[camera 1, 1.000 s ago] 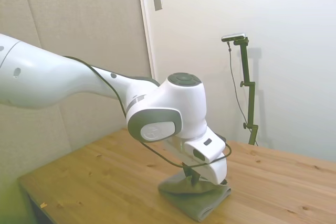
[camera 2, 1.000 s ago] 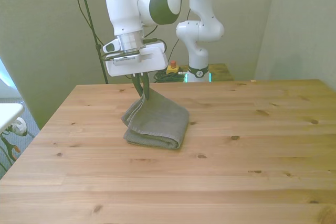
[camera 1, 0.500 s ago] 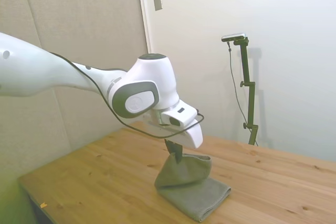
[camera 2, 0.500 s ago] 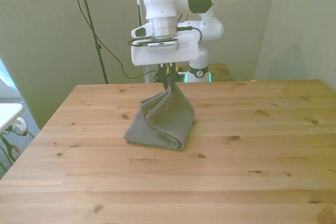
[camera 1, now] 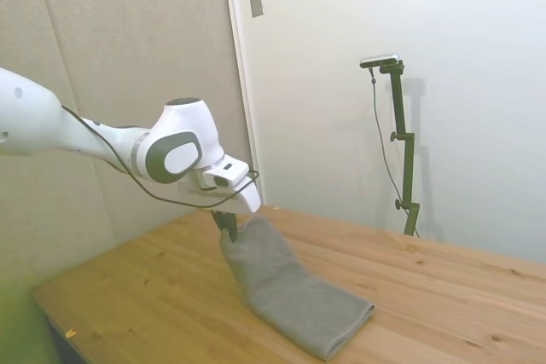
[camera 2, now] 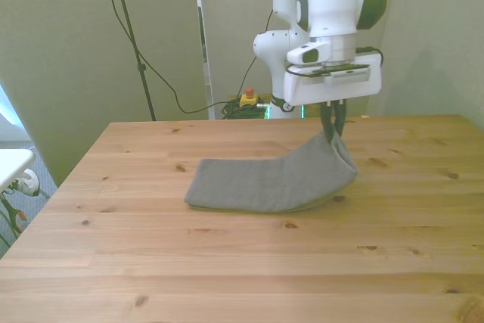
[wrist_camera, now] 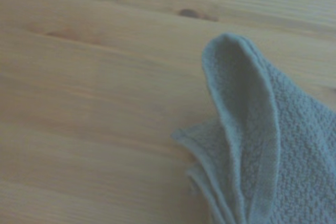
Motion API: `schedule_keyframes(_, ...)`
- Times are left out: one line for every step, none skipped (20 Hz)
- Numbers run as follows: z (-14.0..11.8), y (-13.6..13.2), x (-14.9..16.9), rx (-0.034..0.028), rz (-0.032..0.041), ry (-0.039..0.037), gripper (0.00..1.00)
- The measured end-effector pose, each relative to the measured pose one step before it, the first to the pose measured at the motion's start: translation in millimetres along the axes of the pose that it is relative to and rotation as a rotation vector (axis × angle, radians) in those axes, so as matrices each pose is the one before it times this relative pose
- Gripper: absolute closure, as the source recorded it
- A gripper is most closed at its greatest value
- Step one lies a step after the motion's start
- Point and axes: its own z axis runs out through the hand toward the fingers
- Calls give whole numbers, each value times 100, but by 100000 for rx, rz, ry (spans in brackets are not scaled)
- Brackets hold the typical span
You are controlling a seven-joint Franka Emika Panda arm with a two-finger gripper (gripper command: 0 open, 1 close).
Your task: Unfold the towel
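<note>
We see the claw clenched on one end of the towel, fingers pinched together w/ cloth between them. That end is lifted off the table, right under the claw. From there the towel slopes down & away, and the rest lies flat on the wood, stretched out toward the front view's left. In the side view the claw sits at the towel's raised end, w/ the cloth running down from it to the flat part nearer the cam.

The towel is grey terry, still doubled: in the front view we see a fold line along its near edge, approx. where the lifted part curves down below the claw. The far end, well apart from the claw, rests flat w/ a straight edge.

Wrist view: a looped fold of the towel stands up just below the claw, w/ several layered edges bunched beside it; bare table planks w/ a couple of knots fill the rest. Pic is soft, so we can't count layers exactly.

The arm comes in above the table, wrist tilted over the raised end, a black cable looping under it. Behind the claw in the front view, beyond the table's far edge, there's a small red & yellow button unit on the raised wooden surface by the robot's base.
</note>
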Motion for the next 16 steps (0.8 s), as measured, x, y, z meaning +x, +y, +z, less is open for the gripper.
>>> schedule_keyframes(974, -600, -1341, -519, -1087, -1298, 0)
schedule_keyframes(1042, -313, -1144, -759, -539, -1286, 0)
schedule_keyframes(1016, -4, -808, -778, -497, -1128, 0)
schedule_keyframes(970, 181, -489, -682, -129, -877, 0)
schedule_keyframes(739, 239, -252, -486, 50, -582, 0)
schedule_keyframes(579, 163, -110, -438, 105, -558, 0)
schedule_keyframes(297, 75, -72, -323, 78, -511, 0)
schedule_keyframes(125, 6, -69, -131, -44, -250, 0)
schedule_keyframes(57, -55, -137, -14, -172, -187, 0)
schedule_keyframes(34, -84, -171, 26, -248, -173, 0)
schedule_keyframes(19, -110, -186, 28, -346, -129, 0)
schedule_keyframes(-53, -89, -151, 93, -288, 13, 0)
schedule_keyframes(-110, -78, -93, 199, -135, 89, 0)
schedule_keyframes(-170, -70, -57, 328, 27, 71, 0)
schedule_keyframes(-229, -89, -79, 628, 355, -150, 0)
schedule_keyframes(-345, -91, -98, 922, 623, -413, 0)
